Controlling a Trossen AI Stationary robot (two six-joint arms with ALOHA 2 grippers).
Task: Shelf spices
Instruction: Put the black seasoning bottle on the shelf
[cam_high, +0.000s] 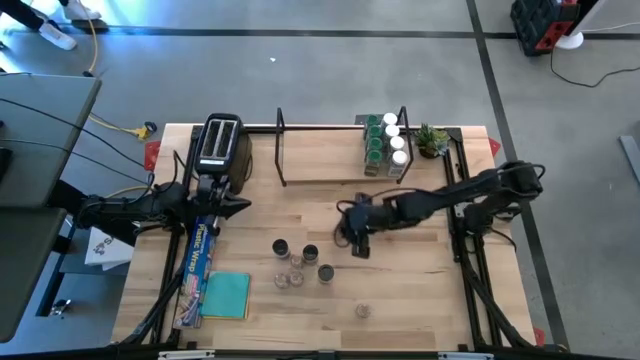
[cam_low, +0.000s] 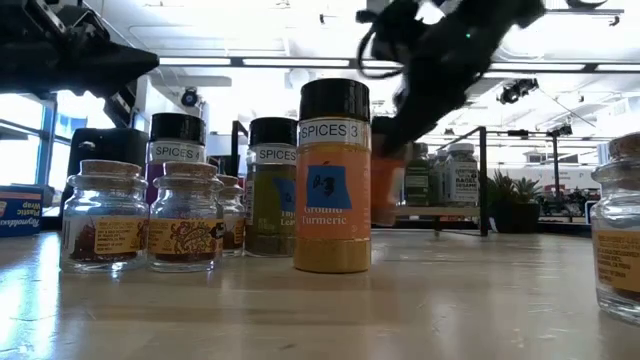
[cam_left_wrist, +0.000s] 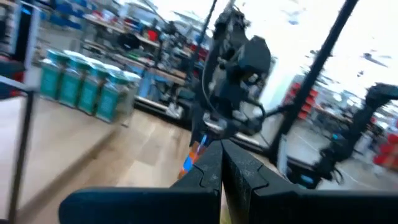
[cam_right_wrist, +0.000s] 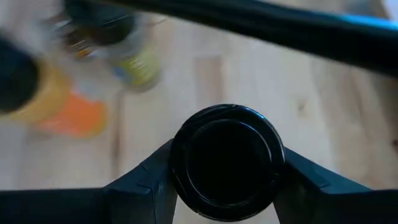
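- Nearest the low camera, a turmeric jar (cam_low: 333, 178) with a dark lid stands upright on the table (cam_high: 420, 300), and squat clear glass jars (cam_low: 145, 215) with cork-like tops sit beside it; one more glass jar (cam_low: 618, 225) stands apart at the edge of that view.
- These look rigid and light, but the glass ones would crack if knocked over or dropped, and smooth round walls can slip in a pinch.
- My judgement: take each jar across the lid or just below it, fingers on opposite sides and square to the axis.
- In the high view the loose jars (cam_high: 298, 262) cluster near the table's middle, with one stray jar (cam_high: 362, 311) closer to the front edge.
- The right gripper (cam_right_wrist: 225, 177) is over the middle of the table, its fingers bracketing the black lid of a jar (cam_right_wrist: 227, 162) on both sides; whether they already press on it, or whether the jar is off the table, I cannot tell.
- The left gripper (cam_left_wrist: 222, 167) has its fingers pressed together on nothing and waits by the toaster (cam_high: 220, 143).
- Farthest back, the shelf (cam_high: 320, 180) carries a block of green-lidded and white-lidded jars (cam_high: 385, 142) at its right end; the rest of the board is free.
- A small potted plant (cam_high: 432, 139) sits just beyond that end.
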